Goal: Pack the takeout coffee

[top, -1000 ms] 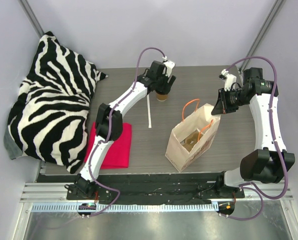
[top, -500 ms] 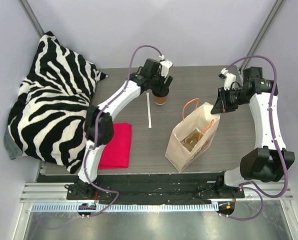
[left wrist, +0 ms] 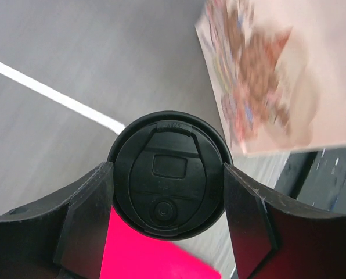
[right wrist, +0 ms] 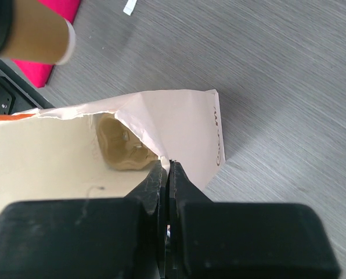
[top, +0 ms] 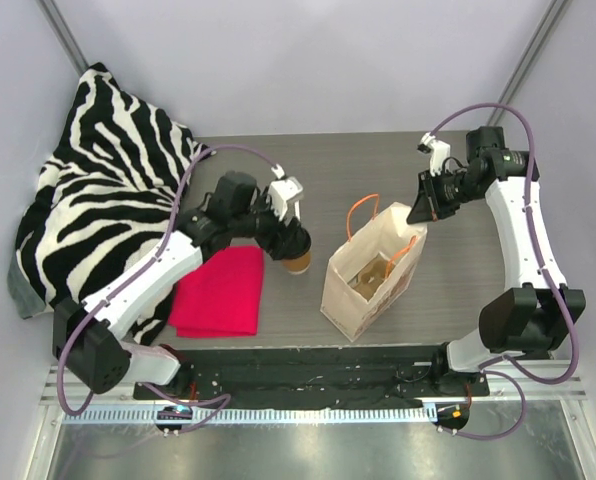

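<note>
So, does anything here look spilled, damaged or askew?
Nothing is spilled: the takeout coffee has its black lid on and is gripped in the left tool. The only odd spot is the paper bag: its rim is folded and creased where the shut right tool pinches it.

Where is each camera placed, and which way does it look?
Top external: above, behind the bases, looking down at the table; left arm and right arm show.
Left wrist: looks down between the left fingers onto the lid of the coffee cup they grip.
Right wrist: looks down past the right fingers, shut on the paper bag rim.
Shared: all show the bag.
</note>
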{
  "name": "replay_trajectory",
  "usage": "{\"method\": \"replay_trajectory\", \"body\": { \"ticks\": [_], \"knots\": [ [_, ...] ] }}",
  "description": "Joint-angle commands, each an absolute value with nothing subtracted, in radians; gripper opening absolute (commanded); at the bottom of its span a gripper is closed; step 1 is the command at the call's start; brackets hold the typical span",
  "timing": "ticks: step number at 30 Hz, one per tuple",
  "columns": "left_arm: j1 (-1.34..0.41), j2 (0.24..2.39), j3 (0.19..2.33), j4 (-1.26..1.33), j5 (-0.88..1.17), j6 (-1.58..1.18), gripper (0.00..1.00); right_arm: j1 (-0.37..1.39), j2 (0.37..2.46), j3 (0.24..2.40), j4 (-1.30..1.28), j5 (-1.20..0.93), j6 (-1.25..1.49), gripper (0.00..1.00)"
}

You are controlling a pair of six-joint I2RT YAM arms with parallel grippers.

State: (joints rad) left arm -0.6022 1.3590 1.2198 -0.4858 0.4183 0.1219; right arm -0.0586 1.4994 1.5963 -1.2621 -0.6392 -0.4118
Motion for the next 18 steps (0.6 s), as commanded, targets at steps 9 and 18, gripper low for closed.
{"method": "replay_trajectory", "body": {
  "ticks": [9, 18],
  "knots": [
    [-0.623, 1.285, 0.913, -0.235, 0.492, 0.348, 0.54, 0.029, 1.529, 1.646, -1.216, -0.653, -0.393, 0.01],
    [-0.624, 1.328, 0.953, -0.371, 0.471, 0.442, 0.71, 0.038, 1.540, 1.669, -1.227, -0.643, -0.390, 0.01]
  ]
}}
